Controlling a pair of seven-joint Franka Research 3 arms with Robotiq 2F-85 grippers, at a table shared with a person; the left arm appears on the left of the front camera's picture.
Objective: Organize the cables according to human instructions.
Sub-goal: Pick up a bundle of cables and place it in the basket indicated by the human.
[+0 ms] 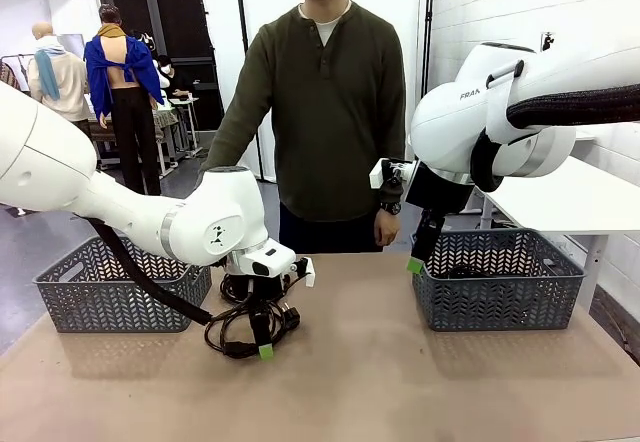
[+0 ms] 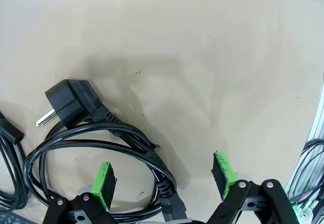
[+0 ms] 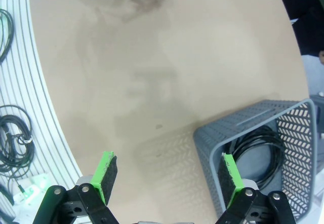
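Left end effector (image 2: pixel 162 176) above coiled cable (image 2: pixel 144 148)

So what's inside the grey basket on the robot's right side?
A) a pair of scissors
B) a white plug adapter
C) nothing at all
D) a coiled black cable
D: the right wrist view looks down into the grey basket, and a coiled black cable lies on its floor.
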